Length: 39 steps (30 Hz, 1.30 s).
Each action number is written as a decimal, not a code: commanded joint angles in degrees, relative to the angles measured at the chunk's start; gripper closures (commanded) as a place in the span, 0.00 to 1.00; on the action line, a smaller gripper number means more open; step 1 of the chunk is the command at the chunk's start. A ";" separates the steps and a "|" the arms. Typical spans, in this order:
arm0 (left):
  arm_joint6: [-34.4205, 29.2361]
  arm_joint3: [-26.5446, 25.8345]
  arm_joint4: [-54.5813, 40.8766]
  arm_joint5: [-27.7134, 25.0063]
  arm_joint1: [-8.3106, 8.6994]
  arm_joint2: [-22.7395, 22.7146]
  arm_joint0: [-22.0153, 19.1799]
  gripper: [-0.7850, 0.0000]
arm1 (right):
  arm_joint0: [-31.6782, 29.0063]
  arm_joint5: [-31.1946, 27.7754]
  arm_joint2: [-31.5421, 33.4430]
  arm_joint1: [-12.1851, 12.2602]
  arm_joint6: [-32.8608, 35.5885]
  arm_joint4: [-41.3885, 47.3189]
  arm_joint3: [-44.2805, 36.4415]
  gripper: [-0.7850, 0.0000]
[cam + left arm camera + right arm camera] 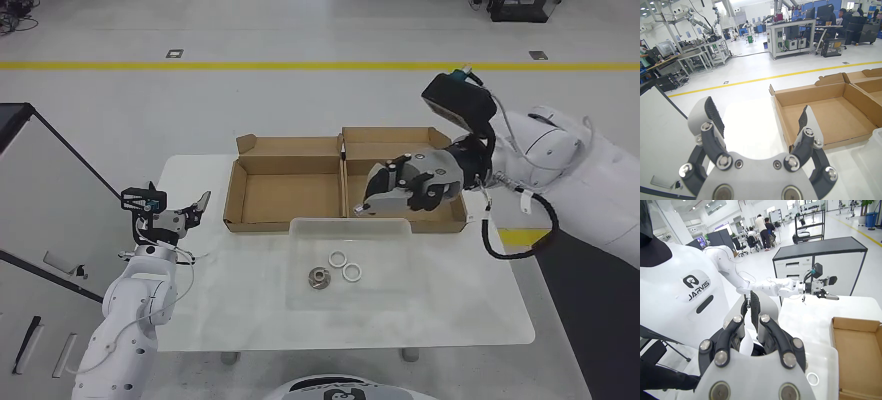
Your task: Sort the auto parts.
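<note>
Between the shut-down fingers of the right gripper [749, 307], a small silvery threaded metal part [748, 301] is pinched; lower down nearby lies a clear plastic tray [392, 296]; the left gripper [761, 117] is spread wide, empty.

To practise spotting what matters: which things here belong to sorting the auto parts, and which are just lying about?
Job: right hand gripping small threaded part; metal hub and two white rings in clear tray; two cardboard boxes; open left hand.
Lying about: black-topped cabinet; grey bits on floor.
</note>
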 commanded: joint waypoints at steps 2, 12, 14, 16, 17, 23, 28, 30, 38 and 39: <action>0.00 0.00 0.00 0.00 0.00 0.00 0.00 0.00 | -2.52 -0.05 2.80 0.22 -0.77 3.66 -2.41 1.00; 0.00 0.00 0.00 0.00 0.00 0.00 0.00 0.00 | -13.83 -0.05 15.31 -0.76 3.47 16.65 -7.65 1.00; 0.00 0.00 0.00 0.00 0.00 0.00 0.00 0.00 | -15.63 -0.05 17.27 -1.41 3.47 17.63 -9.23 1.00; 0.00 0.00 0.00 0.00 0.00 0.00 0.00 0.00 | -17.23 -0.05 18.96 -2.14 3.48 18.15 -10.29 1.00; 0.00 0.00 0.00 0.00 0.00 0.00 0.00 0.00 | -17.94 -0.05 19.66 -2.52 3.48 18.32 -10.83 1.00; 0.00 0.00 0.00 0.00 0.00 0.00 0.00 0.00 | -21.27 -0.05 23.64 -5.17 3.48 20.38 -13.39 1.00; 0.00 0.00 0.00 0.00 0.00 0.00 0.00 0.00 | -23.34 -0.05 26.20 -7.90 3.49 20.69 -13.86 1.00; 0.00 0.00 0.00 0.00 0.00 0.00 0.00 0.00 | -23.69 -0.05 25.94 -8.43 3.49 17.52 -12.24 1.00; 0.00 0.00 0.00 0.00 0.00 0.00 0.00 0.00 | -23.52 5.86 25.98 -8.26 9.38 8.49 -5.24 1.00; 0.00 0.00 0.00 0.00 0.00 0.00 0.00 0.00 | -23.66 6.02 26.06 -8.29 9.54 8.86 -5.34 1.00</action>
